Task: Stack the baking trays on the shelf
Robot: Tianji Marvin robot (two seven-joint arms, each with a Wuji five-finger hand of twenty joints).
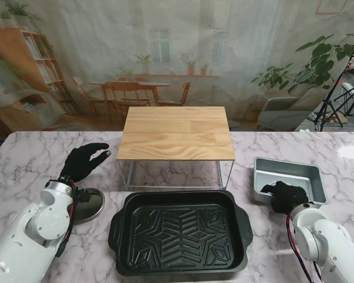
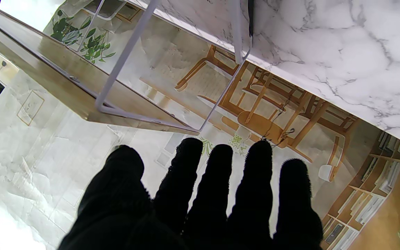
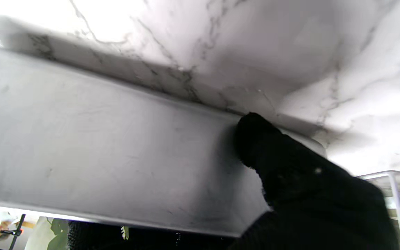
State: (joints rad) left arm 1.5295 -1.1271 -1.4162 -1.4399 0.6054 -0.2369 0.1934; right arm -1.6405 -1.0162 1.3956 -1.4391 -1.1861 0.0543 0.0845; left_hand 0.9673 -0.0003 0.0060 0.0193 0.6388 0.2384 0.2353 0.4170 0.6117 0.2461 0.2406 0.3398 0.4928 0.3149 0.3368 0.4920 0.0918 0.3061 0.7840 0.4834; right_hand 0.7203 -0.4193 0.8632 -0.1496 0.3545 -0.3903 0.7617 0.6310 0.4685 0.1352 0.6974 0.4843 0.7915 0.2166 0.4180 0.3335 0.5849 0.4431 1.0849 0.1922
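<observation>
White-veined marble tabletop (image 1: 23, 159) carries four items. Farthest from me, at centre, stands the shelf, a pale wooden plank top on a thin white wire frame (image 1: 176, 137); nothing lies on its top surface. Nearest to me, directly in front of the shelf, sits a large black rectangular baking tray with a raised geometric pattern on its floor and a handle lug at each short end (image 1: 180, 231); it rests flat on the tabletop and neither hand touches it. To the right of the shelf, well apart from the black tray, lies a small silver-grey rectangular metal baking tray (image 1: 289, 177), also on the tabletop. The black-gloved right hand (image 1: 288, 197) is at the nearer edge of this small tray; the right wrist view shows a thumb (image 3: 255, 139) pressed against the tray's grey wall (image 3: 99, 152), with dark fingers visible on the wall's other side, so the hand is closing on the tray wall. The tray is not raised off the tabletop. The black-gloved left hand (image 1: 84, 161) hovers to the left of the shelf, holding nothing; the left wrist view shows its fingers (image 2: 217, 180) spread and extended, directed toward the shelf's wire frame (image 2: 116, 69) without touching it. A round shiny metal dish (image 1: 89, 204) lies on the tabletop by the left forearm, left of the black tray.
</observation>
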